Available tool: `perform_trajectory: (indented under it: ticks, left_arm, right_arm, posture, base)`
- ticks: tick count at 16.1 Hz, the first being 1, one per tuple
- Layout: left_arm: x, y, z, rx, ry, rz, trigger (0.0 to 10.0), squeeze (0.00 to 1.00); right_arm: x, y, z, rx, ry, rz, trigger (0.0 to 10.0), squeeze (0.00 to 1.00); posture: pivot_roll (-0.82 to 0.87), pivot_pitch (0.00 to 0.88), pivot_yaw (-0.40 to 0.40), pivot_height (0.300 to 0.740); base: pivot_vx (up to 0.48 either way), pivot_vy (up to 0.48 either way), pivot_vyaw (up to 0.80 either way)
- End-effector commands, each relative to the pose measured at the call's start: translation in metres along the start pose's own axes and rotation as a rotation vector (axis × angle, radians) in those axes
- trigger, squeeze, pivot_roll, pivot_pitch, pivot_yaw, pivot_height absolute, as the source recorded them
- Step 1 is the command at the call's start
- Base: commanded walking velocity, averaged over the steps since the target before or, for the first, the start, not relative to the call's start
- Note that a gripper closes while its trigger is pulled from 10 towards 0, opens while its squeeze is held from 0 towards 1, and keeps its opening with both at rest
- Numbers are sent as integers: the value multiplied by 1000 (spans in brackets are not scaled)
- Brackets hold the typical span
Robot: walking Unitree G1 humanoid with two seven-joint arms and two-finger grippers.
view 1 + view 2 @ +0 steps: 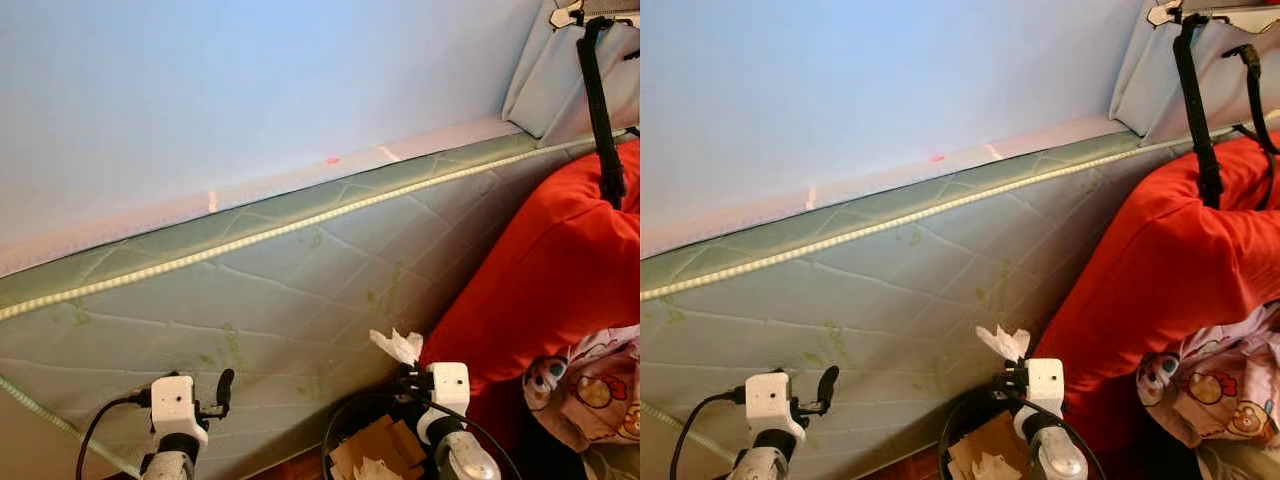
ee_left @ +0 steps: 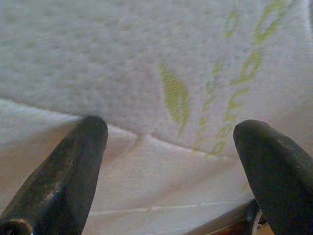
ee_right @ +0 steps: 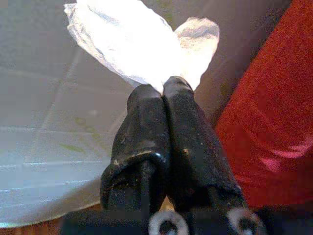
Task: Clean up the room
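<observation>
My right gripper (image 3: 164, 93) is shut on a crumpled white tissue (image 3: 142, 46), which sticks out past the fingertips. In the eye views the tissue (image 1: 398, 345) is held just above a dark bin (image 1: 345, 425) holding cardboard and paper scraps, close to the side of a quilted green-patterned mattress (image 1: 300, 290). My left gripper (image 2: 171, 142) is open with nothing between its fingers, pointing at the mattress side; its arm (image 1: 180, 410) is low on the left.
A red cushion or beanbag (image 1: 560, 260) leans against the mattress on the right. A cartoon-print cloth (image 1: 590, 385) lies below it. A grey bag with black straps (image 1: 600, 100) hangs at the top right. A pale blue wall (image 1: 250, 90) rises behind.
</observation>
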State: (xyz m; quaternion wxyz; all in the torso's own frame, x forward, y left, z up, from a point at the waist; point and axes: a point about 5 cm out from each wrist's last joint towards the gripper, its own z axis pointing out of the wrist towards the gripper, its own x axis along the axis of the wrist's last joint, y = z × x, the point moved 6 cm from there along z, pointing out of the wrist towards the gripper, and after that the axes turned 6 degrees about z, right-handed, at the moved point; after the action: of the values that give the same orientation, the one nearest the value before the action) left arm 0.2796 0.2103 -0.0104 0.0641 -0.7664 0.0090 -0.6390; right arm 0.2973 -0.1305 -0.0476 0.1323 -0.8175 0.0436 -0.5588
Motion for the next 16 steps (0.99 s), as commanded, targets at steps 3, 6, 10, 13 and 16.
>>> perform_trajectory:
  ticks: [3, 6, 10, 13, 16]
  left_arm:
    - [1, 2, -2, -4, -18, 13, 10000, 0]
    - [1, 4, -3, -12, -27, 13, 10000, 0]
    - [3, 4, -3, -11, -31, 11, 10000, 0]
    - [2, 4, -2, -13, -39, 11, 10000, 0]
    - [3, 5, -2, -14, -40, 12, 10000, 0]
  right_arm:
    - [2, -2, -1, 2, 9, -12, 10000, 0]
    - [3, 0, -2, -11, 15, -8, 10000, 0]
    - [3, -2, 0, -6, 8, -14, 10000, 0]
    - [0, -5, 1, 2, -15, -26, 10000, 0]
    - [-1, -2, 1, -8, -17, -22, 10000, 0]
  posture:
    - [91, 0, -11, 705]
    - [91, 0, -9, 705]
    - [93, 0, -9, 705]
    - [93, 0, -8, 675]
    - [95, 0, -8, 670]
  base:
    - [0, 0, 0]
    - [0, 0, 0]
    - [0, 0, 0]
    - [0, 0, 0]
    - [0, 0, 0]
